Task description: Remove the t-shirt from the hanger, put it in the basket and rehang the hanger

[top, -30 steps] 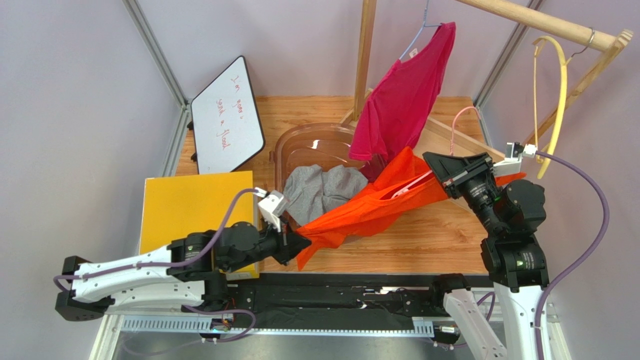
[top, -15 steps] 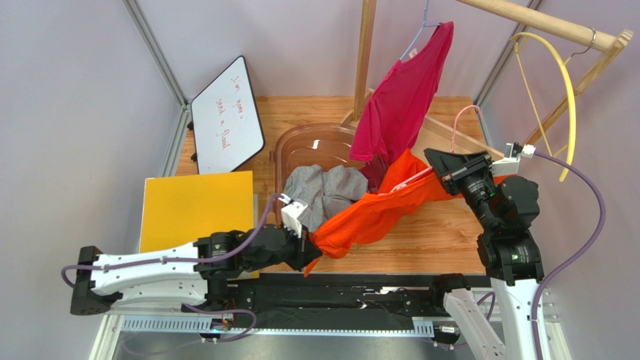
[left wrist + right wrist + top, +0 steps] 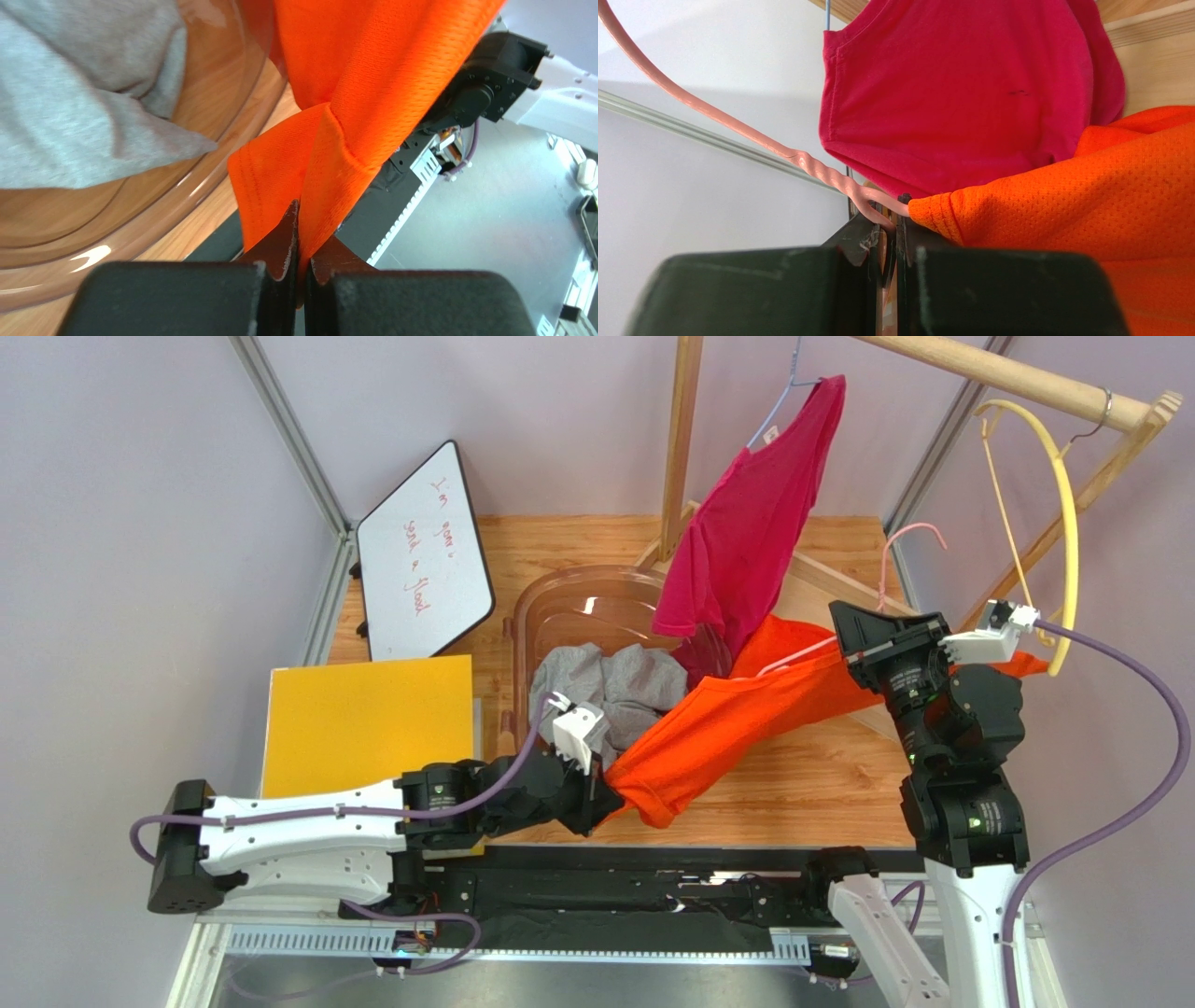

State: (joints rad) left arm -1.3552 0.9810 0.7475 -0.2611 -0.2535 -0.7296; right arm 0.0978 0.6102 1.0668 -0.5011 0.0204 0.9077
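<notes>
T-shirt (image 3: pixel 744 721) hem in left hand (image 3: pixel 610 795)

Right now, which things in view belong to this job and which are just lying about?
Job: orange t-shirt, pink hanger, left gripper, right gripper.
Lying about: red t-shirt, grey garment, clear tub, whiteboard, yellow hanger, yellow board.

Most of the pink hanger (image 3: pixel 738 127) is buried inside the orange t-shirt (image 3: pixel 744 721), so only its hook and a bit of wire show. The red writing on the whiteboard (image 3: pixel 422 550) is too small to read. The wooden rack (image 3: pixel 683 434) and the hook above the red shirt (image 3: pixel 751 518) run off the overhead view's top edge, and the grey cloth (image 3: pixel 77 98) is cut by the left wrist view's edge.
</notes>
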